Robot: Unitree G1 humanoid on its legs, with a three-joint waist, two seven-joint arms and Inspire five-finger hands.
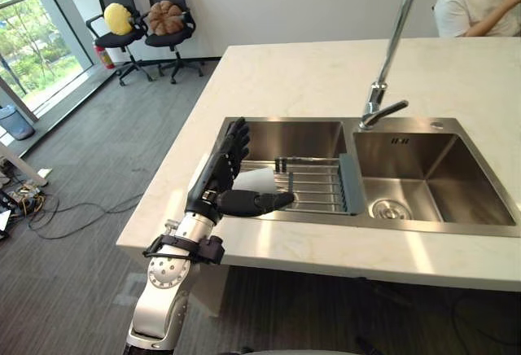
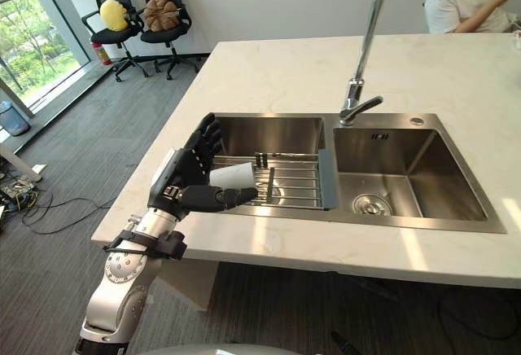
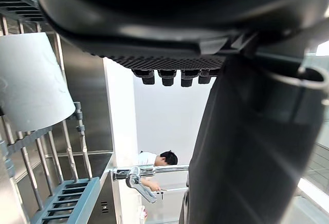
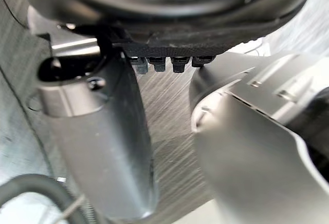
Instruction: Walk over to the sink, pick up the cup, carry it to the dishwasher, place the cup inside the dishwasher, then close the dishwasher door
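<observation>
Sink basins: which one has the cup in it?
The left basin, the one spanned by the wire rack. The white cup rests on that rack beside the left hand. The right basin has no rack.

The cup (image 2: 235,177) lies on the sink rack (image 2: 297,180) with its left end hidden behind the left hand (image 2: 184,177), so whether the palm touches it cannot be told; the left wrist view cuts it off at the edge. The tap (image 1: 396,37) runs out past the top edge, as does the person (image 1: 472,5) behind the counter (image 1: 309,78)
</observation>
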